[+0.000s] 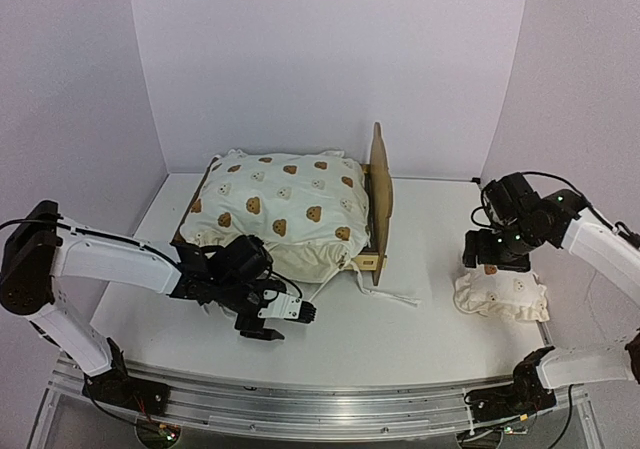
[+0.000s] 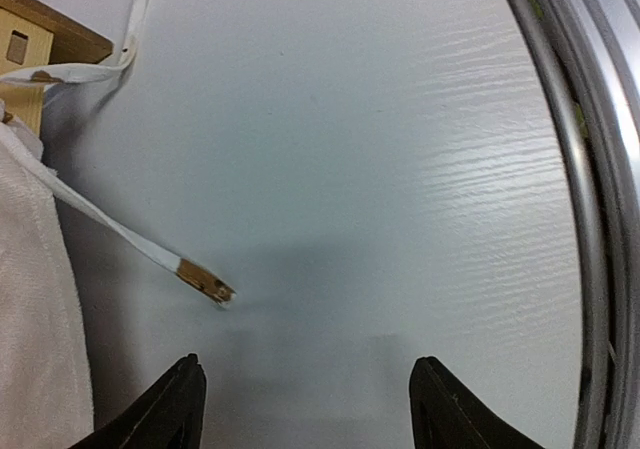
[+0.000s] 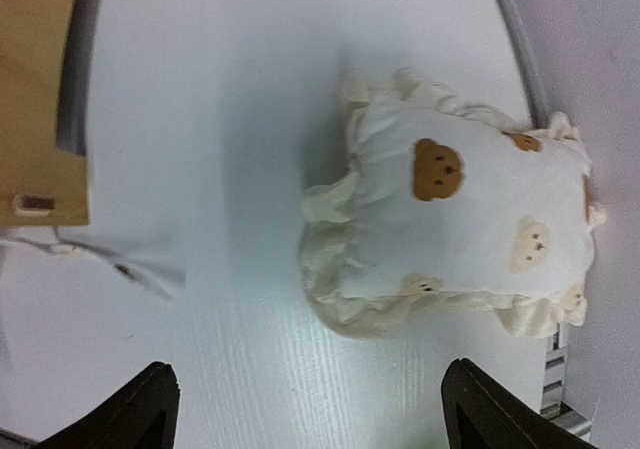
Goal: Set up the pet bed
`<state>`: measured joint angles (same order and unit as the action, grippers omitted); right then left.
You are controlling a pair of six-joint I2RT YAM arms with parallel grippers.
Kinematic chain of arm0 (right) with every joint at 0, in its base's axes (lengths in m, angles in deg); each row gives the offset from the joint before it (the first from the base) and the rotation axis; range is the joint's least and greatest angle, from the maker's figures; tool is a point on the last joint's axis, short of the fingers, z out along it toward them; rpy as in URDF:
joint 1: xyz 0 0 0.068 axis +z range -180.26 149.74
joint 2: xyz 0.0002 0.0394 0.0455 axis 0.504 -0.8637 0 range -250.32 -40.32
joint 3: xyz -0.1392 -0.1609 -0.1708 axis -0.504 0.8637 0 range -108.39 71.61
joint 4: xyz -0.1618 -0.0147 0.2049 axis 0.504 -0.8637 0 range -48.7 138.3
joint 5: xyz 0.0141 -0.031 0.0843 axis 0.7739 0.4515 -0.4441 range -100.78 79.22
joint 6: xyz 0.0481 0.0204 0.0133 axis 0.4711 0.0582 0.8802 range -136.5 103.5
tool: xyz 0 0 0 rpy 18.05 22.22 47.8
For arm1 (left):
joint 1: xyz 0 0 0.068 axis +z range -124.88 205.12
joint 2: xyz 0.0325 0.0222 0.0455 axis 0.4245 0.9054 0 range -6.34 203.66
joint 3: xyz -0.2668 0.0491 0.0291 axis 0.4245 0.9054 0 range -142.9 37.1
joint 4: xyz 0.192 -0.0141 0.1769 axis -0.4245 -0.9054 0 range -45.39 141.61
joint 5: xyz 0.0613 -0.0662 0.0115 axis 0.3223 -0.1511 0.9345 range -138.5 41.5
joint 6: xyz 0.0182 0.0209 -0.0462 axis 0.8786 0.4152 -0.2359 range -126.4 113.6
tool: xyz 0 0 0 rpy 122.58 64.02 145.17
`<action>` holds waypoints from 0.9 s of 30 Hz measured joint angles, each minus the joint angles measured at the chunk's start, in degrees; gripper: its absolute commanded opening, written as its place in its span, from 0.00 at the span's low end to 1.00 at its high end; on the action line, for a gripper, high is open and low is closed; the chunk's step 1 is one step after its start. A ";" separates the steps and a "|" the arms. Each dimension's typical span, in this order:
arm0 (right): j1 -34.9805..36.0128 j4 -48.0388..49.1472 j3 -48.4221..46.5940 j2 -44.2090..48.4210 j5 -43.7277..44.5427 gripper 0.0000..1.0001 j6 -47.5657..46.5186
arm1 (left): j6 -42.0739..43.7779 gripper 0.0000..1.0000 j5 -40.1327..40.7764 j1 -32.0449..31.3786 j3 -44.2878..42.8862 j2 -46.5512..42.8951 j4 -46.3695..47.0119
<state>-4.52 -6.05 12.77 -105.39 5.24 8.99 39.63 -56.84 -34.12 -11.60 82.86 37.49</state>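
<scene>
The bed (image 1: pixel 372 261) stood at the far middle of the table (image 1: pixel 420 344), its plywood headboard (image 1: pixel 379 184) upright at the right end, thin, flat and pale tan with a rounded top. I judged the job partly done. The cushion (image 1: pixel 280 209) lay across the frame, a plump cream fabric pad printed with brown and white bear faces. Its near edge sagged over the bed's near rail, and I could not see the base beneath it. One flat white tie (image 2: pixel 120 234) with a brown tip trailed loose on the table, so it did not look fastened. The pillow (image 1: pixel 505 294) was not yet on the bed. It sat well apart on the right, small, soft and ruffled round its edge, in the same bear print. My left gripper (image 1: pixel 280 321) hung low just near of the cushion with its jaws apart and nothing between them. My right gripper (image 1: pixel 492 264) hovered just above the pillow, spread wide and empty. I reckoned what was left was squaring the cushion and placing the pillow.
</scene>
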 measured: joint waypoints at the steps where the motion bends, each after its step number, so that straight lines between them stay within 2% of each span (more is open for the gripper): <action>1: -1.31 -0.97 0.07 0.39 1.79 0.94 0.95 | 0.02 0.80 -1.34 0.00 -0.35 -0.85 -2.41; 4: -7.24 -1.37 0.30 -0.41 6.46 0.94 2.06 | -1.22 0.85 -3.89 0.02 -1.61 -4.19 -8.63; 7: -16.88 1.84 2.41 -4.36 6.30 0.93 2.24 | -4.48 0.92 -4.06 1.06 -3.59 -7.53 -11.71; 10: -25.65 6.37 4.55 -10.77 4.76 0.91 3.47 | -9.28 0.94 -3.36 6.01 -6.02 -10.30 -12.36; 12: -28.85 8.62 5.10 -15.54 4.45 0.86 4.31 | -12.65 0.95 -1.95 11.48 -8.18 -11.75 -12.16; 13: -29.80 9.72 5.06 -18.15 4.19 0.81 4.71 | -14.27 0.96 -1.04 14.35 -9.27 -12.38 -11.70; 14: -30.44 10.84 4.94 -20.82 3.79 0.72 5.06 | -15.80 0.96 0.04 17.00 -10.14 -13.08 -11.04; 17: -31.43 12.76 3.81 -28.61 1.96 0.25 5.83 | -19.12 0.97 2.39 22.09 -10.81 -15.84 -9.96; 18: -31.57 12.99 3.20 -30.33 1.42 0.12 5.86 | -20.45 0.98 2.85 23.53 -10.85 -16.91 -9.84; 19: -31.60 13.07 2.49 -31.31 1.00 0.05 5.97 | -21.77 0.98 3.27 25.05 -10.85 -17.95 -9.72; 21: -31.65 12.89 1.00 -31.51 0.27 0.00 5.86 | -24.68 0.99 4.20 28.24 -10.85 -19.96 -9.40; 27: -31.72 12.39 -8.38 -26.27 -2.09 0.00 -1.86 | -34.06 0.99 5.36 37.18 -10.85 -25.11 -8.86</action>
<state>-36.24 6.34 4.39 -131.66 3.15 7.13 5.57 -51.48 3.05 -22.45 57.75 28.63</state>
